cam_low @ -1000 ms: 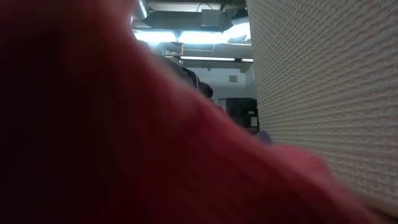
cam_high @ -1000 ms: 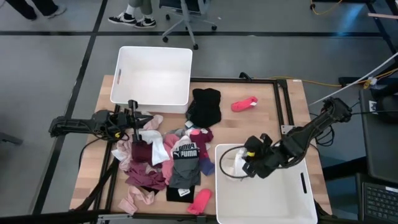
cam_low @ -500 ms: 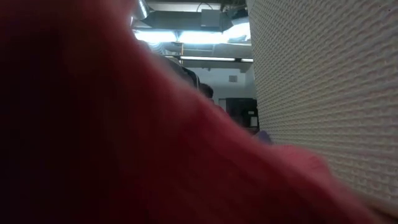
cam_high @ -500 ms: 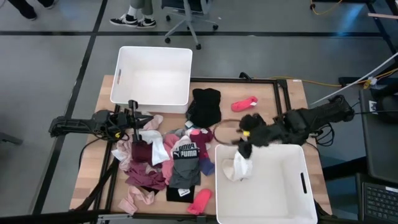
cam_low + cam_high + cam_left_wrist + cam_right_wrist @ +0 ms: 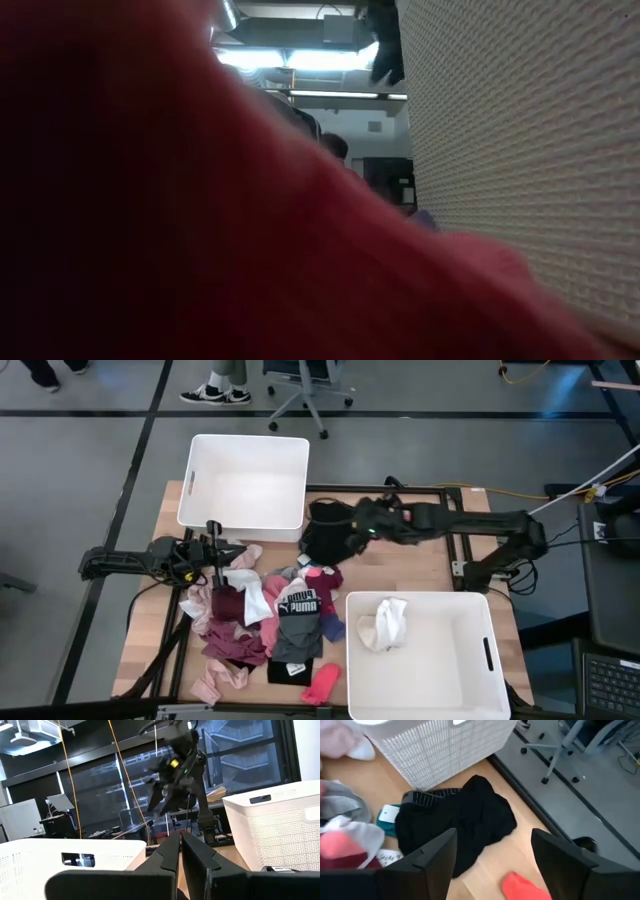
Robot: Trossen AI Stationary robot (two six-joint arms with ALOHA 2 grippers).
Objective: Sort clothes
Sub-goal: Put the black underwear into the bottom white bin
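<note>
Wooden table (image 5: 420, 565) with clothes (image 5: 270, 615), grey floor (image 5: 90, 450), office chair (image 5: 298, 382) behind.

A white cloth (image 5: 386, 622) lies in the near-right white plastic bin (image 5: 470, 685); the heap of mixed garments (image 5: 265, 620) lies left of it, with another white plastic bin (image 5: 243, 480) behind.

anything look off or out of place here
Yes: the low view is partly blocked by a pink garment lying against the lens. On the table, a white garment is alone in the near white bin.
</note>
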